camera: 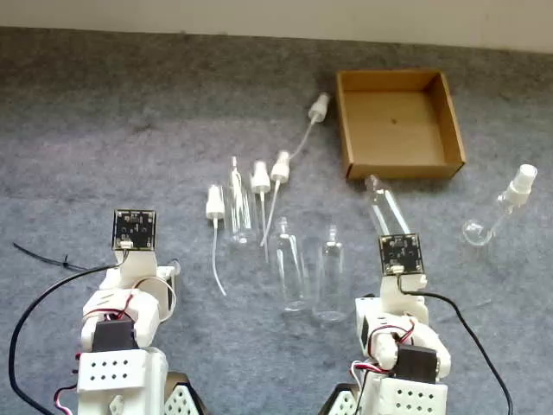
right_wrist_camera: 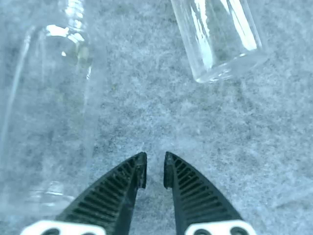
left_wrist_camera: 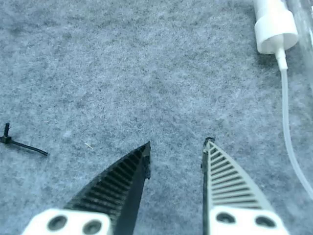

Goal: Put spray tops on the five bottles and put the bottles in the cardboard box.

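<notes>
Grey felt desk [camera: 104,112], pale wall [camera: 346,17] beyond | brown cardboard box [camera: 449,117] far right | clear plastic bottles [camera: 289,259], white spray tops [camera: 215,201] lying mid-desk | left end effector [left_wrist_camera: 176,149] released | right end effector [right_wrist_camera: 155,169] barely parted

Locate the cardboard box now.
High view: the cardboard box sits far back, right of centre, a loose spray top just left of it, a clear bottle lying near its front wall.

White arms [camera: 117,367], ribbed end effectors [right_wrist_camera: 155,169]

Grey felt tabletop [camera: 86,112], pale strip [camera: 259,15] behind.
</notes>
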